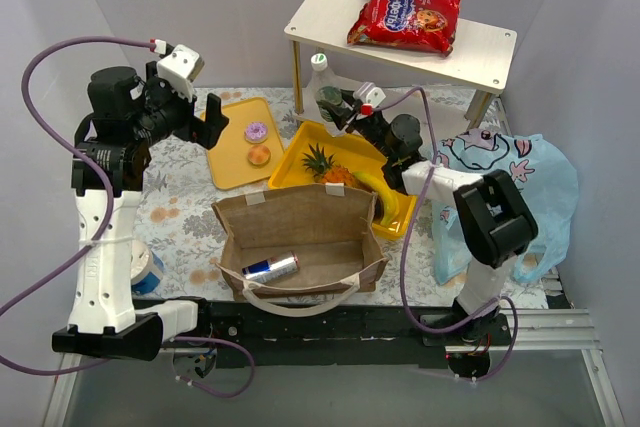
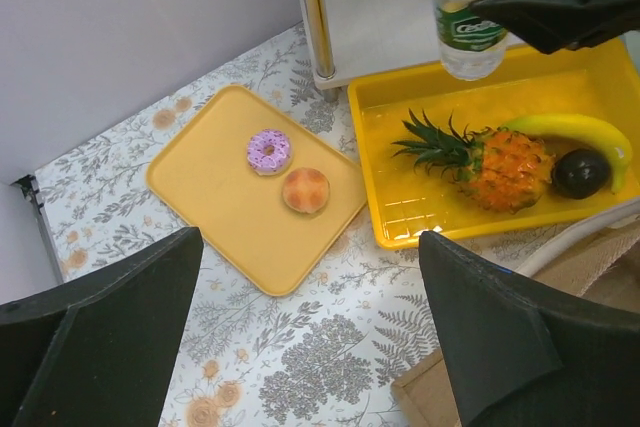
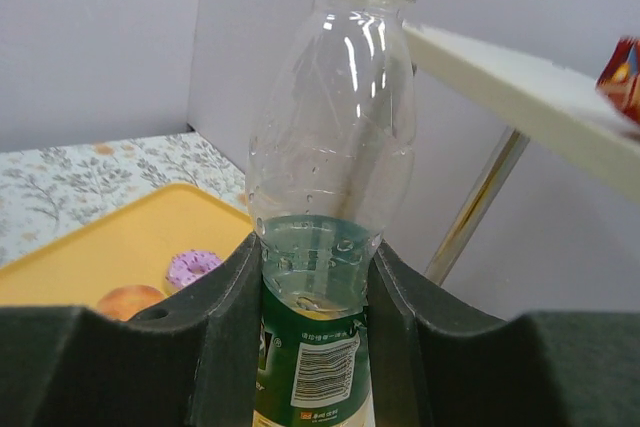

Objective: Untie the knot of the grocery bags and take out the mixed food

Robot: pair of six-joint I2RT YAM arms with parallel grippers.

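My right gripper (image 1: 335, 107) is shut on a clear bottle (image 3: 330, 197) with a green label, held upright over the far end of the deep yellow tray (image 1: 300, 152); the bottle also shows in the top view (image 1: 322, 87) and the left wrist view (image 2: 468, 7). That tray holds a pineapple (image 1: 325, 165), a banana (image 1: 385, 197) and a dark round fruit (image 2: 580, 172). My left gripper (image 1: 205, 122) is open and empty above the flat yellow tray (image 1: 232, 162) with a pink doughnut (image 1: 256, 131) and a golden-brown bun (image 1: 259, 155). The brown paper bag (image 1: 300, 217) stands open with a can (image 1: 270, 267) inside. The light-blue bag (image 1: 530, 187) lies at the right.
A red cookie packet (image 1: 405, 15) lies on a small white shelf table (image 1: 480, 52) at the back. A white tape roll (image 1: 148, 269) sits by the left arm's base. Grey walls close in the flowered tabletop (image 2: 300, 347).
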